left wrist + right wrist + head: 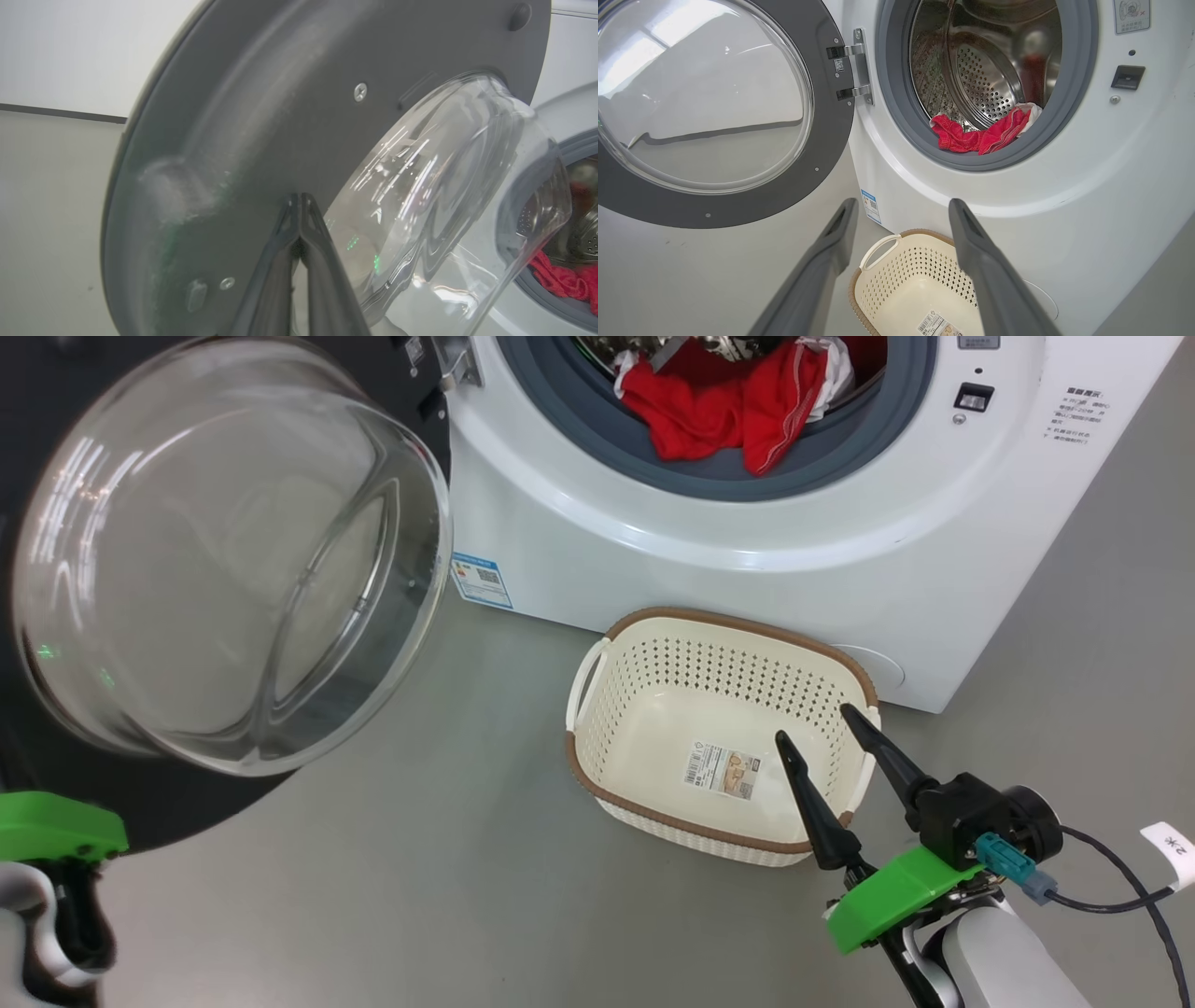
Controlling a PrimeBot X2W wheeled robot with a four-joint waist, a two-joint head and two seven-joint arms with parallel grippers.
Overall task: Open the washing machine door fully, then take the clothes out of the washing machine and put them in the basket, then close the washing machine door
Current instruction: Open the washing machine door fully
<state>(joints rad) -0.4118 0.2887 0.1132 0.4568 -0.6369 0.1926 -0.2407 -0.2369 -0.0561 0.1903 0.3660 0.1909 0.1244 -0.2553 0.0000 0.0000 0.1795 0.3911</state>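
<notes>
Door [224, 551] open, clothes [738, 406] in washer [653, 551] mouth, right gripper [812, 721] over basket [738, 623] with jaws wide, left gripper [301, 200] jaws closed together at door's inner face

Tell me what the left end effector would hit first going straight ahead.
Probably the door, its grey inner face beside the glass window; the left end effector looks close, depth unclear.

The head view looks down from high at the basket [738, 621] and the washing machine [709, 560]. The left wrist view sits very close to the washing machine door [261, 93]. The right wrist view looks from lower, farther back. All three share that door and the clothes [971, 137].
</notes>
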